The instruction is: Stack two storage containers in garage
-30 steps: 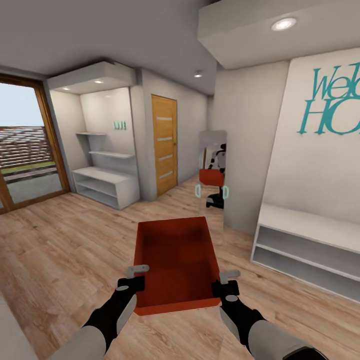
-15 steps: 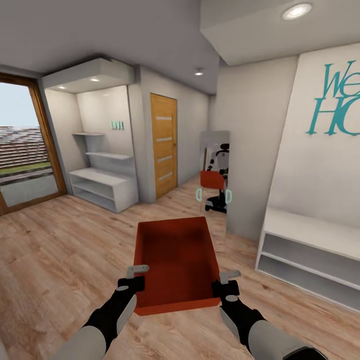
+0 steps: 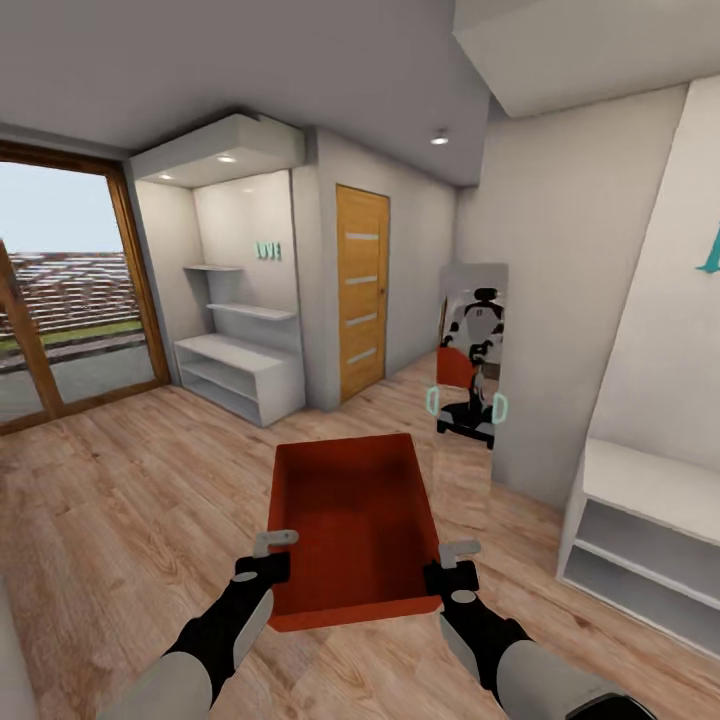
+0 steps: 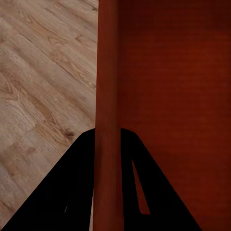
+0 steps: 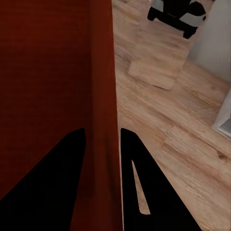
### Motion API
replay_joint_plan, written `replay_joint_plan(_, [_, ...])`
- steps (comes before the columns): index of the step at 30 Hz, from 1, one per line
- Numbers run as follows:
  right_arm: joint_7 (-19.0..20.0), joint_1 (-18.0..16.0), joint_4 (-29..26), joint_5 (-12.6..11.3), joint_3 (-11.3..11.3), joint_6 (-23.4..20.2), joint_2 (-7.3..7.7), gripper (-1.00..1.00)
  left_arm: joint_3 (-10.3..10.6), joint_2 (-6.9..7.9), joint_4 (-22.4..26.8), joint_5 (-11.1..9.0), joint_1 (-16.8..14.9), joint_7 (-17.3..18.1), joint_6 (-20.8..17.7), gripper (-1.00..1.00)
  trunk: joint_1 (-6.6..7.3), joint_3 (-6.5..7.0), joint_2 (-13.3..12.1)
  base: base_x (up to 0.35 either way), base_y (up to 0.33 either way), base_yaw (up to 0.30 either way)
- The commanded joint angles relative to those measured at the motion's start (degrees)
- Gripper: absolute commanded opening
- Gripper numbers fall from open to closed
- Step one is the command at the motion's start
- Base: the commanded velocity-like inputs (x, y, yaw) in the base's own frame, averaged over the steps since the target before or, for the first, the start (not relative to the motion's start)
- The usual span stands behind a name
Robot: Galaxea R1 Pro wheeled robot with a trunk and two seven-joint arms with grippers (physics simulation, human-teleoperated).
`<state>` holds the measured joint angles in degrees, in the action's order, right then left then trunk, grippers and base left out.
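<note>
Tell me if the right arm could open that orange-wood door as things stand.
Probably not: the right gripper is clamped on the storage container's side wall, as is the left gripper, and the orange-wood door stands well across the wood floor.

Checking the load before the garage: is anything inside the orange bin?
No, the storage container held out front shows only its bare orange-red bottom in the head view.

We've got the storage container [image 3: 352,525] dead ahead at 12 o'clock, left gripper [image 3: 272,556] on its left wall, right gripper [image 3: 452,565] on its right. Glass doors [image 3: 65,290] at 10, shelf unit [image 3: 240,372] at 11, door [image 3: 361,290] around 12, mirror [image 3: 470,370] at 1, bench [image 3: 645,535] at 3.
</note>
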<state>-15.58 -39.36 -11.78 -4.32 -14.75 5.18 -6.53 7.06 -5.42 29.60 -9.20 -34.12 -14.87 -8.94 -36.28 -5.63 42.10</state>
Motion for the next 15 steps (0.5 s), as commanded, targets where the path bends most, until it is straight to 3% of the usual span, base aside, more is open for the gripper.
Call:
replay_joint_plan(1, [0.0,0.0,0.2,-0.8,1.1,0.4,-3.46,-1.0,-0.7,-0.46,0.5,-3.2,-0.1,-1.0,-0.5,-1.0,-0.05,-0.09,0.1,0.326,0.0,0.222])
replay_joint_plan(15, [0.0,0.0,0.2,-0.8,1.1,0.3,-3.46,-1.0,-0.7,-0.45,0.5,-3.2,-0.1,-1.0,-0.5,-1.0,-0.05,-0.09,0.1,0.326,0.0,0.025])
